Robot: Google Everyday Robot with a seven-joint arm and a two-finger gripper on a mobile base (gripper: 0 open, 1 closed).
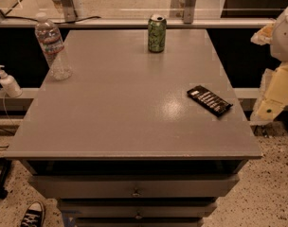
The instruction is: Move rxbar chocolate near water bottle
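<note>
Gripper (275, 97) at right edge of frame, off the table (125, 122); open or closed: open.
Rxbar chocolate (209, 100) lies flat just left of it near the table's right edge, long axis upper-left to lower-right. Water bottle (52, 46) upright, upper left, well apart.

The tool (268, 109), matt cream plastic, hangs beside the smooth, faintly sheened grey counter (111, 122). Nearest it, the rxbar chocolate (209, 100) has a glossy black wrapper; farthest, the water bottle (52, 46) is clear plastic.
</note>
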